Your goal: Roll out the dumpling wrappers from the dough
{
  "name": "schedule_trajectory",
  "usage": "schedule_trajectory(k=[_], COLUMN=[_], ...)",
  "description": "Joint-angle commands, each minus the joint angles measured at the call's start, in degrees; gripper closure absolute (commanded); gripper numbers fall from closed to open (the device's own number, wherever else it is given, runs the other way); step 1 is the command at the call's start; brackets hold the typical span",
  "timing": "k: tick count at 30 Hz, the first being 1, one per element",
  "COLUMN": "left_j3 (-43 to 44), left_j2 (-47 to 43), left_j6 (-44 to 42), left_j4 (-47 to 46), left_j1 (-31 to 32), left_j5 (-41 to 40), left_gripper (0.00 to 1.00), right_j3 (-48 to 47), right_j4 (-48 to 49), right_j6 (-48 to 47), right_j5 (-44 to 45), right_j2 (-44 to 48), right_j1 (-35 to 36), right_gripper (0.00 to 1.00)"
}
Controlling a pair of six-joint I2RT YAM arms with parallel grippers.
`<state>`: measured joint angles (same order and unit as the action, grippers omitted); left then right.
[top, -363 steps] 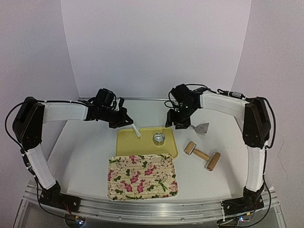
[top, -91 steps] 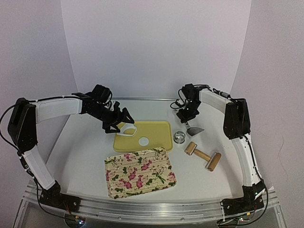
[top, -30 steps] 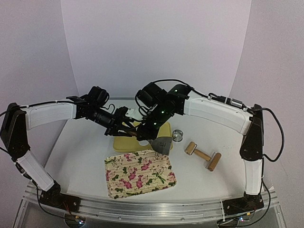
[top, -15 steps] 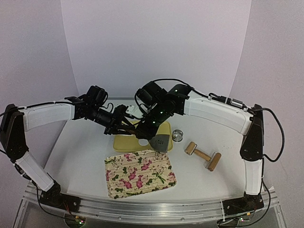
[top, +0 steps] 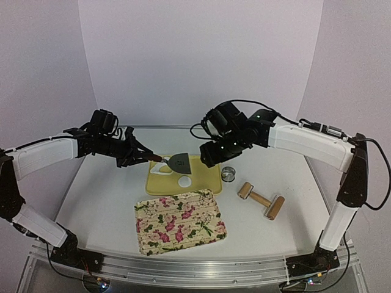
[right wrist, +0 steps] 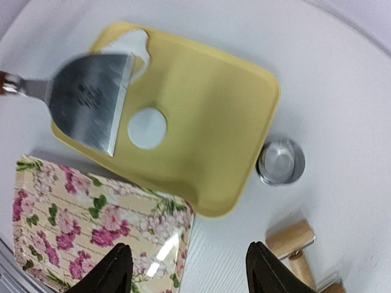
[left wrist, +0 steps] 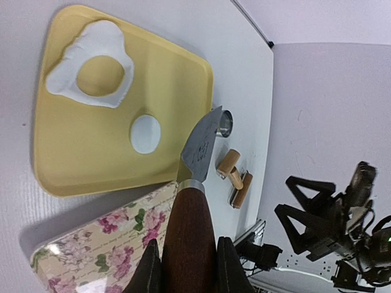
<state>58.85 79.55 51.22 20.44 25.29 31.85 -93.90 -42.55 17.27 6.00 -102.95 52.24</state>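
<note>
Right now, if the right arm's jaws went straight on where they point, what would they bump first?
Probably the yellow tray, close to its edge by the flowered tray. Nothing shows in between, but depth is unclear.

The dumpling wrapper (top: pixel 184 181) lies mid-board (top: pixel 204 180), with the leftover dough sheet (top: pixel 160 168) at its far-left corner and the scraper (top: pixel 178 162) above. On the table (top: pixel 104 195), the ring cutter (top: pixel 230 174) sits right, the rolling pin (top: pixel 261 199) farther right, and the tray (top: pixel 181 221) in front.

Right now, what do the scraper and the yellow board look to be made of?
The scraper: dull grey metal blade with stamped marks, glossy reddish-brown handle, likely varnished wood. The yellow board: probably plastic, matte, one even colour, moulded rounded rim.
</note>
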Motion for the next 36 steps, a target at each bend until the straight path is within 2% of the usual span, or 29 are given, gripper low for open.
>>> schedule_trajectory(k=[1,5,13,17,19,22,26,28,36], left_j3=[-0.8,-0.9,-1.0,-1.1,-1.1,-1.0,-0.7,-0.3,0.1], left_j2=[-3.2,-3.5,-3.6,-3.9,-4.2,-4.3,-4.4,-4.3,-3.6], left_j6=[0.9,1.1,0.2,0.0,-0.1,-0.3,-1.2,-1.6,-3.5], left_j4=[-0.5,-0.4,0.9,1.4,1.8,2.5,3.8,4.5,6.1], left_j1=[-1.7,-2.0,-2.1,-2.2,-2.2,-2.2,-2.2,-2.3,-2.3], left_j5=[-3.0,-3.1,-1.3,-0.7,-0.8,-0.9,-1.7,-2.1,-2.7], left_gripper=[1.0,1.0,1.0,1.0,1.0,1.0,1.0,1.0,1.0], right_j3=[9.7,12.5,10.7,12.5,13.7,14.5,15.7,17.3,24.2], right_j4=[2.2,5.1,5.9,6.2,7.2,8.4,9.1,9.1,8.2], right_j6=[14.0,15.7,16.4,17.6,17.7,17.5,18.6,20.0,26.6], right_j5=[-1.7,-3.4,-5.4,-5.0,-5.3,-8.7,-10.3,-10.5,-10.3], right_j2=[0.9,-2.2,-11.6,-12.0,-12.2,-13.0,-12.1,-10.2,-3.6], right_j1=[0.4,0.4,0.4,0.3,0.4,0.4,0.4,0.4,3.5], right_gripper=[0.38,0.41,0.51,0.55,0.61,0.78,0.95,0.99,1.0])
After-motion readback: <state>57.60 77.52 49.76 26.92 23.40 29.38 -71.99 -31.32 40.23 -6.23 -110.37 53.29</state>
